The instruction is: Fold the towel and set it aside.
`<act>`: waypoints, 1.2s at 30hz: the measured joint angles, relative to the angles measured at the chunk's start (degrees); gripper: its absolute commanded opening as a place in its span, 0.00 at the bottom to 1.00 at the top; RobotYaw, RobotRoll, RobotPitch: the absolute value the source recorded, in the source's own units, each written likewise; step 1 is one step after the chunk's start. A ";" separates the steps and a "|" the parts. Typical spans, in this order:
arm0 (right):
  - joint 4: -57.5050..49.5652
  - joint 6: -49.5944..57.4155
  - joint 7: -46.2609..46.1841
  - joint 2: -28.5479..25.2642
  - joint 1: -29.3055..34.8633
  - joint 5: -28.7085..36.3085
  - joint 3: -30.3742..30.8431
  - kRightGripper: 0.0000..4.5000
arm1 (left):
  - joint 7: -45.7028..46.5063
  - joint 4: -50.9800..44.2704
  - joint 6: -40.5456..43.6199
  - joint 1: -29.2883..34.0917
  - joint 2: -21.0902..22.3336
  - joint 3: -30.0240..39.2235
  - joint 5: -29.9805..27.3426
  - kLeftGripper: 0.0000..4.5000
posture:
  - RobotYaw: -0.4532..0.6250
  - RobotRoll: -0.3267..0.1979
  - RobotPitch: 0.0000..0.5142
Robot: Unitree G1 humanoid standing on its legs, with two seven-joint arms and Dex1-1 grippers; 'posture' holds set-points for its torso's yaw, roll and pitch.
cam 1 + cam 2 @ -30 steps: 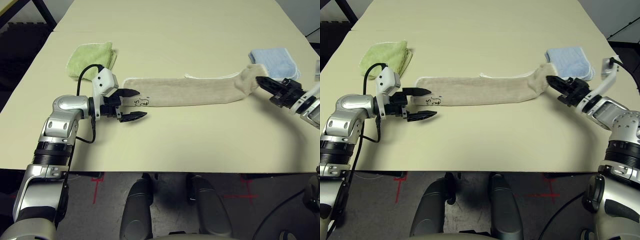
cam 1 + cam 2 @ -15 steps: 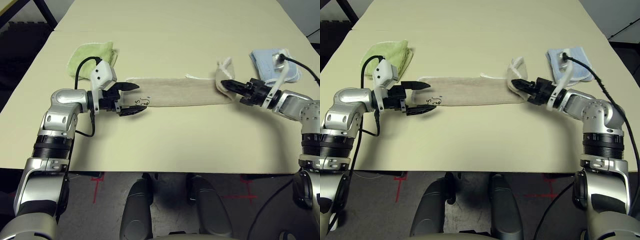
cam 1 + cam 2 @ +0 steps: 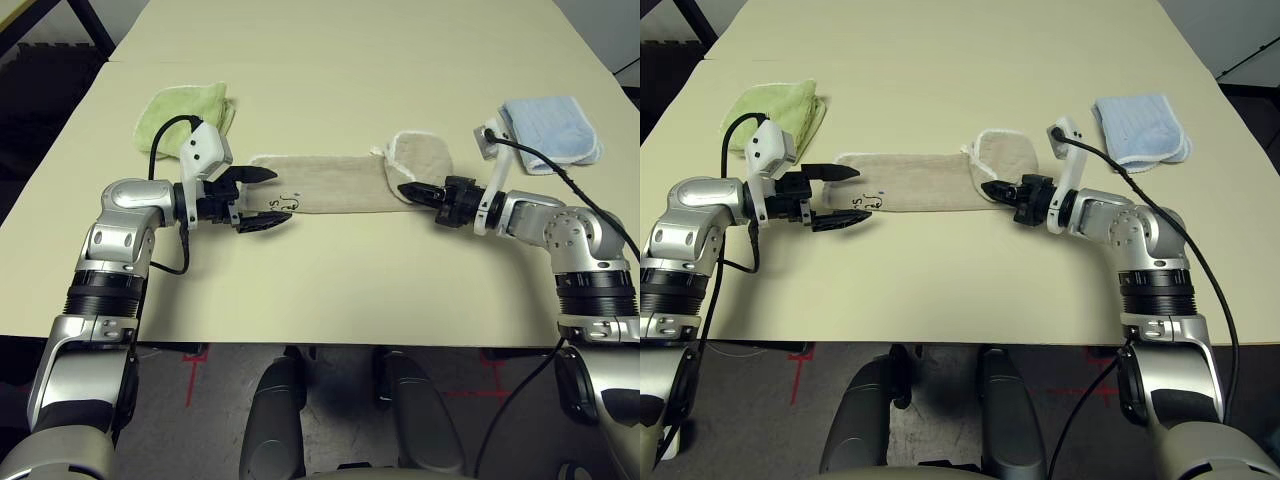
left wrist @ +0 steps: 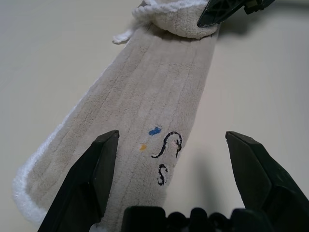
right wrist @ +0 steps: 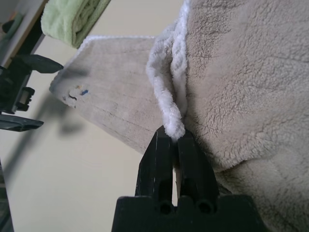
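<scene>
Right claw [image 3: 408,190] has dragged the towel's far end leftward over its middle.
Clenched on the piped edge; left claw [image 3: 262,199] gapes over the printed end. The beige towel [image 3: 330,184] on the table [image 3: 330,280] looks soft, light: grip corners.

beige towel [image 3: 330,183] w/ white piping, black mark

Bright, even overhead light on the table [image 3: 400,300]; soft shadows (sharpest under the arms), wrist views blurred up close
</scene>
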 measured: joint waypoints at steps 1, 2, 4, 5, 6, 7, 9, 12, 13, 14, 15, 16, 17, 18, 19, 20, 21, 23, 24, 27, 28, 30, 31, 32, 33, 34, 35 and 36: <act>0.00 -0.40 0.11 0.53 -0.03 -0.63 0.66 0.25 | 0.00 -0.01 0.07 0.00 0.00 0.00 0.00 1.00 | 0.34 0.62 0.40; 0.00 -0.91 0.46 0.86 -0.13 -1.24 1.79 0.34 | 0.00 -0.02 0.12 0.00 0.00 0.00 0.00 1.00 | 0.35 0.62 0.40; -0.02 -1.94 1.36 1.37 -0.42 -2.26 3.36 0.52 | 0.00 -0.03 0.18 0.00 0.01 0.00 0.01 1.00 | 0.35 0.62 0.40; -0.06 -2.45 1.87 1.38 -0.74 -2.78 4.18 0.60 | 0.00 -0.03 0.24 0.00 0.05 0.00 0.01 1.00 | 0.35 0.62 0.39; -0.11 -2.80 2.41 1.40 -1.19 -3.21 4.89 0.69 | 0.00 -0.03 0.25 0.00 0.06 0.00 0.01 1.00 | 0.35 0.62 0.39; -0.26 -3.20 2.90 1.49 -1.56 -3.56 5.47 0.77 | 0.00 -0.03 0.26 0.00 0.06 0.00 0.02 1.00 | 0.35 0.62 0.39; -0.86 -3.90 3.79 1.67 -1.92 -4.21 6.95 0.94 | 0.00 -0.03 0.26 0.00 0.06 -0.01 0.03 1.00 | 0.34 0.62 0.39; -1.41 -4.66 4.92 1.81 -2.28 -5.06 8.56 1.00 | 0.00 -0.03 0.31 0.00 0.06 -0.01 0.04 1.00 | 0.34 0.62 0.39; -1.46 -4.83 5.21 1.80 -2.37 -5.48 8.99 1.00 | 0.00 -0.03 0.32 0.00 0.06 -0.02 0.05 1.00 | 0.34 0.62 0.39; -1.67 -5.05 5.63 1.73 -2.38 -5.88 9.44 1.00 | 0.01 -0.03 0.32 0.00 0.06 -0.02 0.08 1.00 | 0.34 0.62 0.39; -2.29 -5.48 6.27 1.35 -2.38 -6.47 10.41 1.00 | 0.01 -0.03 0.33 0.00 0.06 -0.02 0.09 1.00 | 0.34 0.62 0.39; -3.13 -5.85 7.01 0.92 -2.41 -7.19 11.60 1.00 | 0.02 -0.04 0.33 0.00 0.06 -0.04 0.11 1.00 | 0.34 0.62 0.39; -3.79 -6.06 7.71 0.83 -2.46 -7.71 12.38 1.00 | 0.02 -0.04 0.33 0.00 0.05 -0.08 0.12 1.00 | 0.34 0.62 0.39; -4.21 -6.47 8.28 0.61 -2.58 -8.27 13.46 1.00 | 0.02 -0.05 0.33 0.00 0.05 -0.16 0.13 1.00 | 0.34 0.62 0.39; -4.77 -6.92 9.08 0.30 -2.61 -8.96 14.47 1.00 | 0.02 -0.05 0.33 0.00 0.05 -0.25 0.14 1.00 | 0.34 0.62 0.39; -5.35 -7.38 9.77 0.11 -2.64 -9.65 15.35 1.00 | 0.02 -0.05 0.33 0.00 0.04 -0.40 0.15 1.00 | 0.34 0.62 0.39; -5.82 -7.69 10.12 0.04 -2.65 -9.92 15.91 1.00 | 0.02 -0.05 0.34 0.00 0.04 -0.48 0.15 1.00 | 0.34 0.62 0.38; -6.38 -8.15 11.01 -0.06 -2.68 -10.56 16.27 1.00 | 0.03 -0.10 0.34 0.00 -0.01 -0.65 0.15 1.00 | 0.34 0.62 0.38; -6.85 -8.38 11.22 -0.22 -2.70 -10.99 16.35 1.00 | 0.03 -0.10 0.34 0.00 0.00 -0.74 0.15 1.00 | 0.34 0.62 0.38; -8.11 -9.34 11.87 -0.61 -3.22 -12.37 16.92 1.00 | 0.03 -0.10 0.34 0.00 0.00 -1.01 0.15 1.00 | 0.34 0.62 0.37; -8.26 -9.91 12.06 -0.87 -3.64 -12.95 17.52 1.00 | 0.03 -0.10 0.33 0.00 -0.01 -1.06 0.15 1.00 | 0.34 0.62 0.37; -8.36 -10.91 12.18 -0.92 -3.80 -13.75 17.81 1.00 | 0.03 -0.10 0.33 0.00 -0.01 -1.08 0.15 1.00 | 0.34 0.62 0.37; -8.35 -11.32 12.16 -0.85 -3.80 -14.15 17.83 1.00 | 0.04 -0.10 0.32 0.00 -0.02 -1.08 0.15 1.00 | 0.34 0.62 0.37; -8.27 -12.24 12.03 -0.61 -3.80 -14.28 17.66 1.00 | 0.06 -0.09 0.32 0.00 -0.05 -1.08 0.15 1.00 | 0.34 0.62 0.37; -8.00 -13.70 11.92 -0.06 -3.83 -14.30 17.12 1.00 | 0.10 -0.09 0.31 0.00 -0.15 -1.08 0.15 1.00 | 0.34 0.62 0.37; -7.80 -15.23 11.95 0.48 -3.89 -14.26 16.33 1.00 | 0.13 -0.09 0.30 0.00 -0.27 -1.11 0.15 1.00 | 0.34 0.62 0.37; -7.19 -17.93 12.34 0.77 -4.02 -14.15 15.24 1.00 | 0.27 -0.10 0.29 0.00 -0.45 -1.16 0.15 1.00 | 0.35 0.62 0.37; -6.10 -20.62 13.10 0.73 -4.19 -14.09 13.92 1.00 | 0.49 -0.10 0.27 0.00 -0.59 -1.18 0.16 1.00 | 0.35 0.62 0.37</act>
